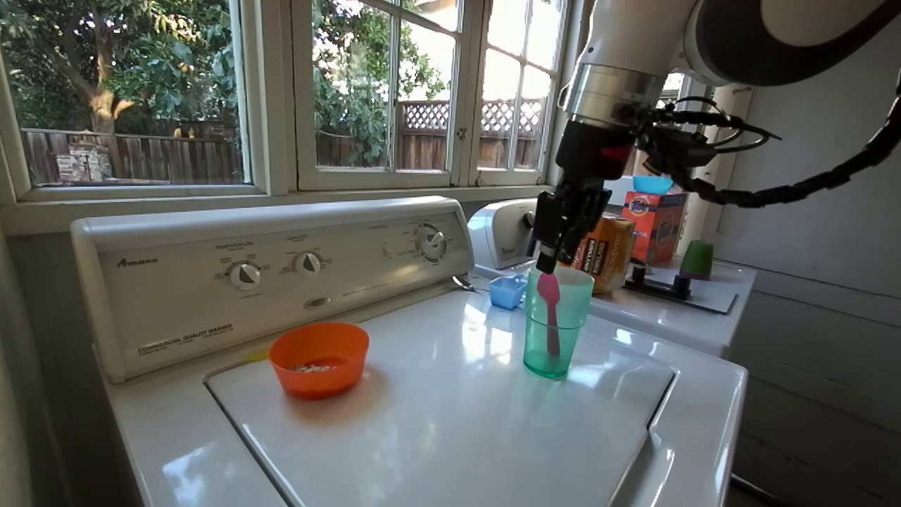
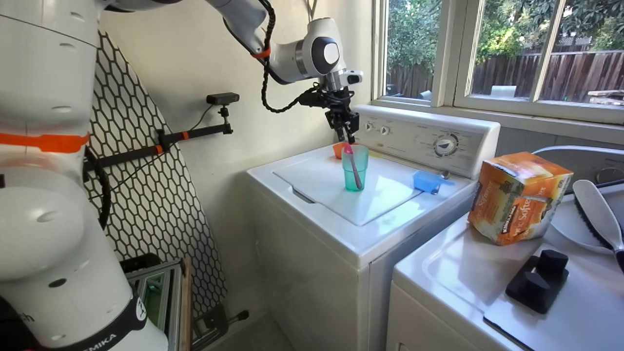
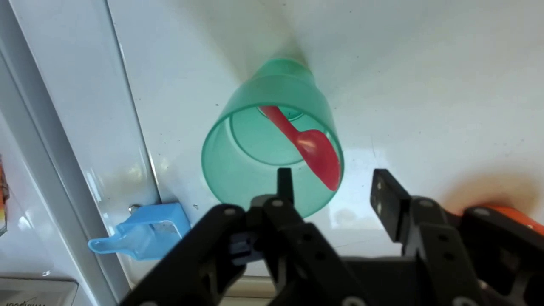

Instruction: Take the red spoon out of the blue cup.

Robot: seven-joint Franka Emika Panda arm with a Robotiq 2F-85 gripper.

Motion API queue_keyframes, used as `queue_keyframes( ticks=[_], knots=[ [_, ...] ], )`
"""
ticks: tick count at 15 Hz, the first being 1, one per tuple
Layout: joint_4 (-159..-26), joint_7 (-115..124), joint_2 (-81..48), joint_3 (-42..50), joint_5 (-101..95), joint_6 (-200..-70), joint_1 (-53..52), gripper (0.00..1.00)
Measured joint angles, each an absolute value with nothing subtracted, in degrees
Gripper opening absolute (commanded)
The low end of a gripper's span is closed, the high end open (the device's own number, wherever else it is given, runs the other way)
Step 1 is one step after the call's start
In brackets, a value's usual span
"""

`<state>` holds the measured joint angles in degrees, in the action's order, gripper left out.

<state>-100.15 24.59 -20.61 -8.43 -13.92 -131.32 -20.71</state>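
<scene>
The teal tumbler, the blue cup [image 1: 571,303] [image 2: 361,168], stands upright on the white washer lid in both exterior views. The pinkish-red spoon [image 1: 552,310] [image 2: 354,168] leans inside it, bowl end up at the rim. In the wrist view the spoon [image 3: 316,155] lies across the mouth of the cup [image 3: 280,91], its bowl against the right side of the rim. My gripper [image 3: 333,174] is open and empty, with the spoon's bowl showing between its fingertips. In both exterior views the gripper [image 1: 556,263] [image 2: 346,140] is just above the cup's rim, pointing down.
An orange bowl [image 1: 317,377] with small white bits sits on the lid. A small light-blue scoop [image 1: 506,292] [image 3: 157,233] lies near the cup. The washer's control panel [image 1: 281,264] rises behind. A Kirkland box [image 2: 520,200] stands on the neighbouring machine.
</scene>
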Motion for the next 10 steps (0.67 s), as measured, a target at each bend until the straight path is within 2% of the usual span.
queue_keyframes(
  ticks=[3,4,5,9,10],
  knots=[
    [-99.67,25.34,-21.14,-7.84,-14.22,-131.32,-21.09,0.39],
    [-99.48,25.58,-21.28,-7.71,-14.25,-131.32,-21.22,0.31],
    [-99.27,25.73,-21.42,-7.59,-14.27,-131.32,-21.36,0.34],
    [-98.90,25.94,-21.62,-7.31,-14.38,-131.32,-21.83,0.29],
    [-98.89,25.98,-21.62,-7.29,-14.38,-131.32,-21.89,0.31]
  ],
)
